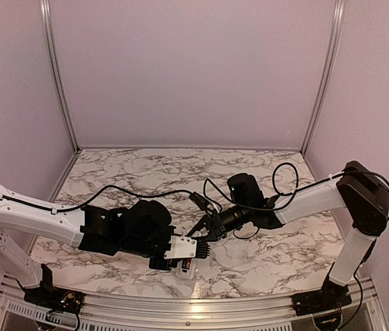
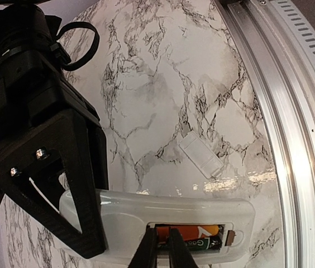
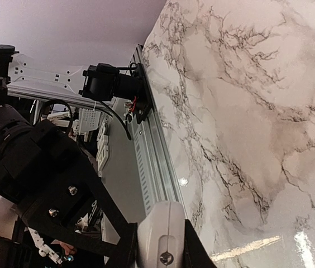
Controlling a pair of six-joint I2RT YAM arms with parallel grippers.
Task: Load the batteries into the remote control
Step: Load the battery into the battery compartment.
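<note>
Left gripper (image 2: 164, 231) is right down on the remote control (image 2: 118, 215). Its two slim fingers (image 2: 151, 251) are drawn almost together with only a sliver of gap, and the tips sit at one end of the open recess in the plain white back. Whether they actually pinch anything cannot be told from this angle.

In that recess lie the batteries (image 2: 190, 231), a red-orange one and a darker one with green print touching it. They run side by side, lengthwise along the remote.

Right gripper (image 3: 158, 226) is clamped on the remote, one finger against each side of the white body at its end. From the left wrist camera, its black triangular frame covers the end of the remote away from the recess. So both tools meet on the one object, the right one gripping and the left one working at the battery bay.

The remote sits close to the near edge of the worktop (image 2: 163, 84), a little left of the middle. From above it is largely hidden beneath the left arm's wrist. Whether it rests on the marble or is lifted off it cannot be told.

A small white flat piece (image 2: 200, 155) lies flat on the marble, apart from the remote. It is near the metal rail (image 2: 283, 123) that runs along the near edge.
</note>
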